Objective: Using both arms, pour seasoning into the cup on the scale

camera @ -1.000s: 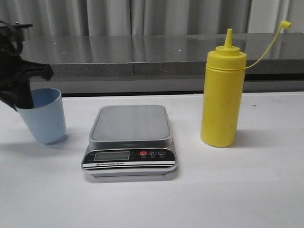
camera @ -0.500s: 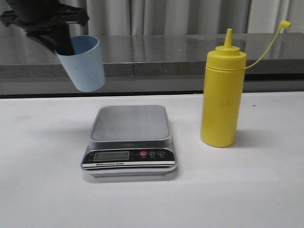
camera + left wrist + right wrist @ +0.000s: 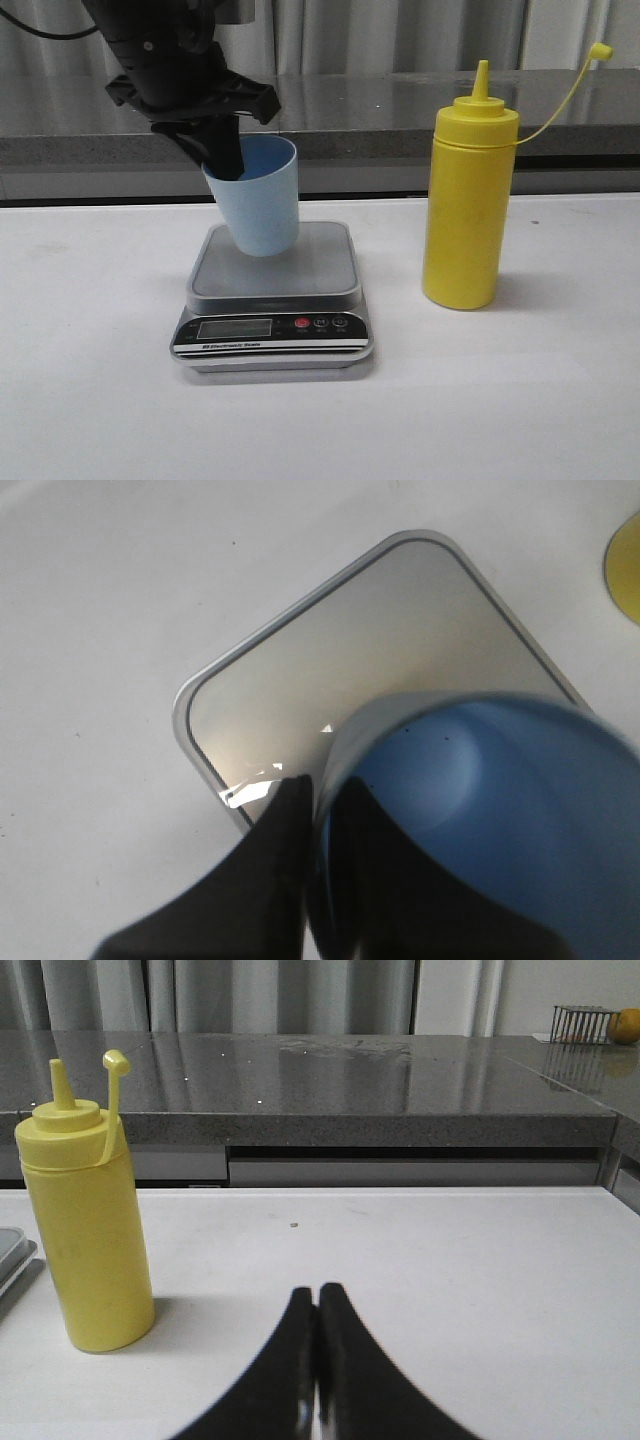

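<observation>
Cup (image 3: 258,200) held tilted by rim in left hand (image 3: 222,160), clamped, above scale (image 3: 273,290). Early release: cup tipped off platform. Right hand (image 3: 318,1305) closed, empty; bottle (image 3: 468,210) upright at right on surface.

my left gripper (image 3: 222,150) is black, against the pale blue cup (image 3: 258,197). the scale (image 3: 273,295) is silver-grey with a black strip and red button; the bottle (image 3: 469,200) is plain yellow, the worktop (image 3: 520,400) white.
</observation>
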You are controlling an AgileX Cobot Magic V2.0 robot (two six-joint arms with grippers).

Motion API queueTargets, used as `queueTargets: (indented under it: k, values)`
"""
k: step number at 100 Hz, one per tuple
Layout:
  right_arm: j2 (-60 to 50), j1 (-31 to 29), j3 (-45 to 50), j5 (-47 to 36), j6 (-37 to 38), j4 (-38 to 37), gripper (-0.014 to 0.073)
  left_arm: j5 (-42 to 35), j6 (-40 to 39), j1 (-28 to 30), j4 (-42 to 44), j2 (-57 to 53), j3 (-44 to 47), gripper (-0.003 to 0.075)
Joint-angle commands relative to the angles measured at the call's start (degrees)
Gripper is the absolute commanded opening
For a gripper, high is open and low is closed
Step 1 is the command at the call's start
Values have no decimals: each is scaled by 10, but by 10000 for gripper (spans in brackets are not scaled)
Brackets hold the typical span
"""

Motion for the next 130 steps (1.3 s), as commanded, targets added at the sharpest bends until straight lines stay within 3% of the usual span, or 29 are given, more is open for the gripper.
queueTargets:
  k: [1, 9, 26, 33, 88, 104, 123, 130]
  values:
    - [-8, -3, 1, -44, 0, -2, -67, -26, -1, -5, -16, -26, -18, 11]
    - [-8, -3, 1, -44, 0, -2, -67, -26, -1, -5, -18, -25, -18, 27]
    - [-8, -3, 1, -44, 0, -2, -67, -26, -1, -5, -18, -25, -19, 184]
    - [-8, -3, 1, -44, 0, -2, -67, -29, -1, -5, -18, -25, -19, 216]
    - [-8, -3, 1, -44, 0, -2, -67, 1, -22, 24, -15, -108, -41, 202]
    - [-8, -3, 1, -44, 0, -2, -67, 10, -24, 63, -15, -159, -16, 127]
    - [-8, -3, 1, -44, 0, -2, -67, -9, -24, 121, -15, -240, 74, 10]
    - [-8, -3, 1, -44, 0, -2, -67, -23, -24, 142, -15, -277, 111, 10]
